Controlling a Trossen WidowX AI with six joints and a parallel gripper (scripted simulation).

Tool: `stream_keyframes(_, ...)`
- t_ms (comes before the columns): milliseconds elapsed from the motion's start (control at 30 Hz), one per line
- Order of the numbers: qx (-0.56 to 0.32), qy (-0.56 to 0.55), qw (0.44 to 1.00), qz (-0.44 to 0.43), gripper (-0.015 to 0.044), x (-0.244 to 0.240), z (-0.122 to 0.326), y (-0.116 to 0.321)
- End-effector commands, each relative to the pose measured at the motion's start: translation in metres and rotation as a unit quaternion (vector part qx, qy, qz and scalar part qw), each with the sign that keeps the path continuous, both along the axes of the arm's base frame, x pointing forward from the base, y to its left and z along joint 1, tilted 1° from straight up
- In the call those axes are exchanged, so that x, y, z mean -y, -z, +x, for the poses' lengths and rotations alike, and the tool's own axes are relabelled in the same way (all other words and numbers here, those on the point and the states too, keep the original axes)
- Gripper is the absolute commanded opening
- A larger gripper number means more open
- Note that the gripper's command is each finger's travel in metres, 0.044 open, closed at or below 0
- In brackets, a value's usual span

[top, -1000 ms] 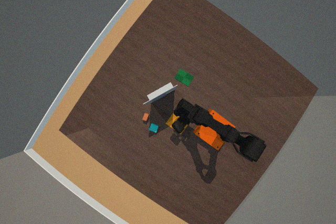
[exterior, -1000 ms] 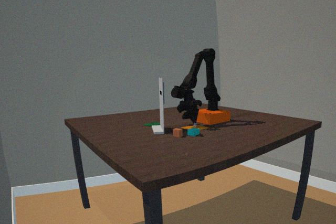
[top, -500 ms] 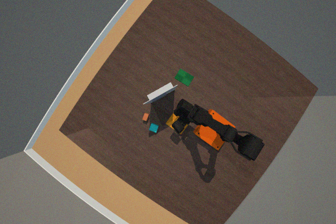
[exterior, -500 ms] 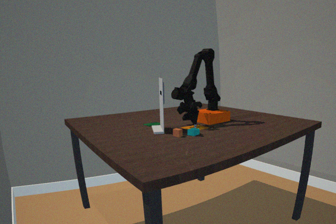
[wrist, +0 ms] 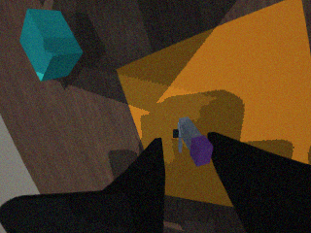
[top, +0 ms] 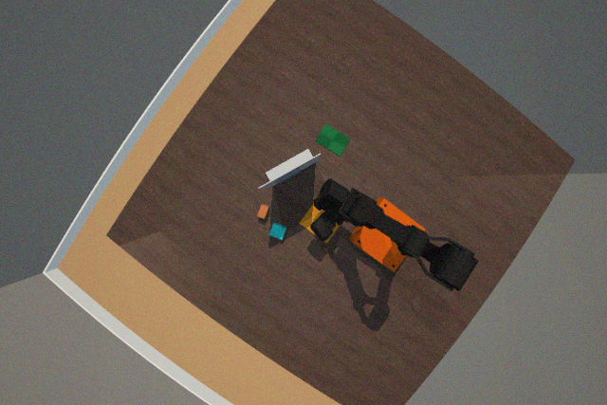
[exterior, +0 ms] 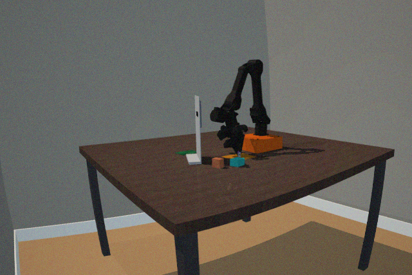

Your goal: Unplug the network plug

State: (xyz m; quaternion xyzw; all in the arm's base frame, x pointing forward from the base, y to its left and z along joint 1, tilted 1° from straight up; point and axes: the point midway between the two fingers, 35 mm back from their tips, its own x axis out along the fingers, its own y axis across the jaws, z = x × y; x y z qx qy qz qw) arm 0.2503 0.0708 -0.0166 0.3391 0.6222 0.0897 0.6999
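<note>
The network plug (wrist: 201, 150) (exterior: 239, 154), grey with a purple end, is out of the socket. It is over the orange square (wrist: 262, 63) (exterior: 228, 156) (top: 305, 222), tilted in the wrist view. Whether it rests on the square is hard to tell. My gripper (wrist: 185, 142) (exterior: 238, 151) is open around the plug. A gap shows at the left finger; the purple end lies close to the right finger, and contact there is unclear. The upright panel (exterior: 198, 132) (top: 289, 166) stands beyond the square. The fingertips are hidden in the top view.
A teal block (top: 278, 231) (exterior: 237, 161) (wrist: 58, 44) lies beside the orange square. A smaller orange-brown block (top: 263, 211) (exterior: 217, 162) is beyond it. A green patch (top: 333, 139) (exterior: 186, 152) lies past the panel's other end. The orange arm base (top: 377, 244) (exterior: 264, 143) stands behind the gripper.
</note>
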Motion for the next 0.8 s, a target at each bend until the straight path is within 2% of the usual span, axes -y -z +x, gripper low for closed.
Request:
stream_keyframes(0, 0.0, 0.0, 1.0, 0.0, 0.0156, 0.0, 0.0, 0.0)
stream_keyframes(767, -0.001, 0.001, 1.0, -0.001, 0.0156, 0.016, -0.007, -0.025)
